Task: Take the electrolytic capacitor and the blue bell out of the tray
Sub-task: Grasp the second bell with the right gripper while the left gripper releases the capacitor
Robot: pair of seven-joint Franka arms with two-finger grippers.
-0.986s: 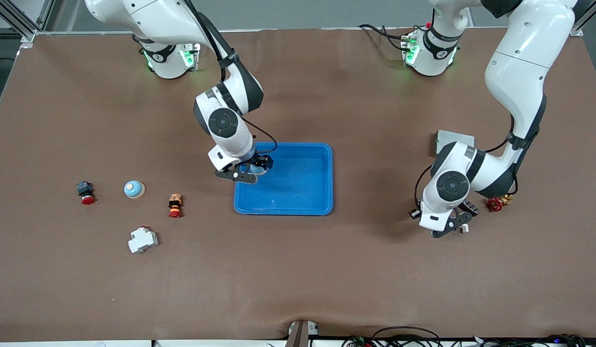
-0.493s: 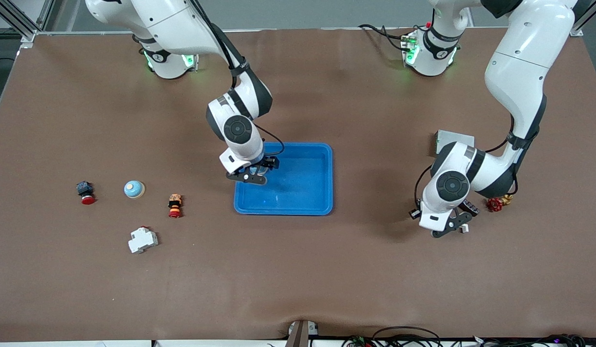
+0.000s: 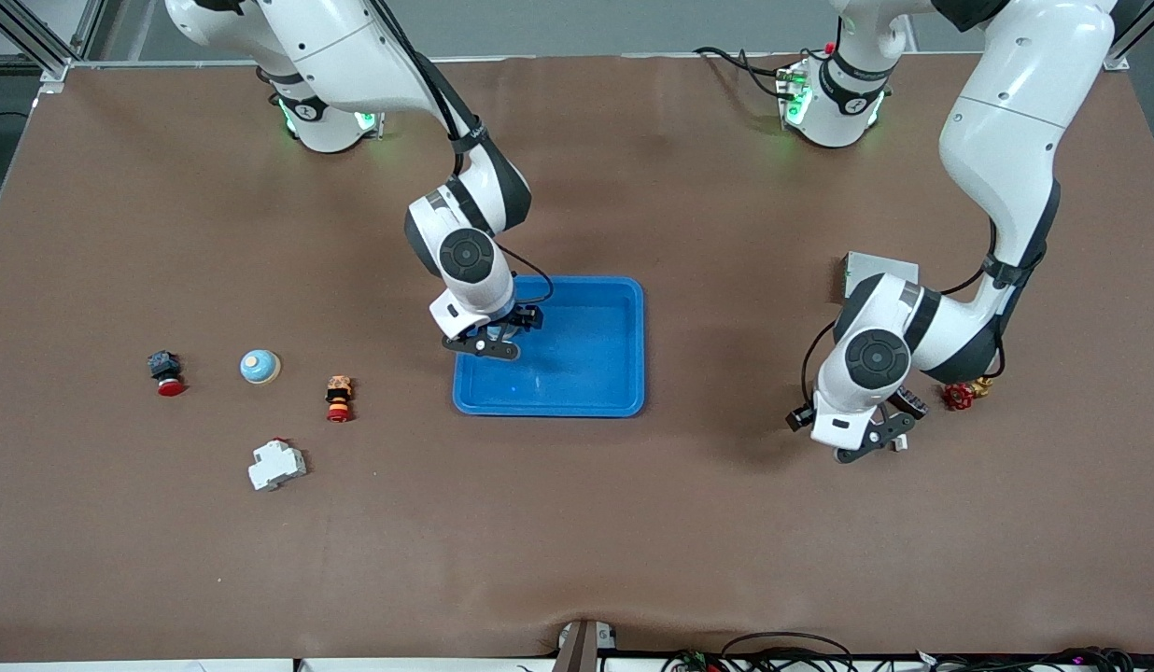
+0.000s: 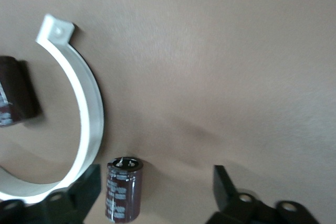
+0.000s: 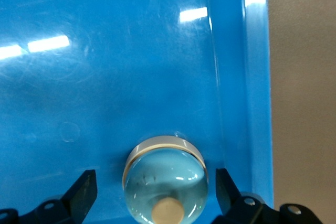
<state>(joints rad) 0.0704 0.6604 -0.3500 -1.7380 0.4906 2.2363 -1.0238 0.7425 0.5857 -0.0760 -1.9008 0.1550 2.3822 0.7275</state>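
Observation:
A light-blue bell (image 5: 164,182) with a beige button sits on the floor of the blue tray (image 5: 257,77), close to its wall. My right gripper (image 5: 153,182) is open around the bell, with a gap on each side. In the front view that gripper (image 3: 499,341) is low over the tray (image 3: 549,408) and hides the bell. A dark brown capacitor (image 4: 124,190) lies on its side on the brown table. My left gripper (image 4: 156,177) is open around it, and the capacitor is close to one finger. This gripper (image 3: 880,437) is at the left arm's end of the table.
A white curved clamp (image 4: 89,108) and a second capacitor (image 4: 13,98) lie beside the left gripper. A red valve (image 3: 960,396) is next to the left arm. Toward the right arm's end lie another bell (image 3: 259,366), a red button (image 3: 166,371), an orange button (image 3: 339,397) and a white breaker (image 3: 276,464).
The right gripper moved from the tray's edge farther in over the tray and lower. The left gripper stayed in place and its fingers spread apart.

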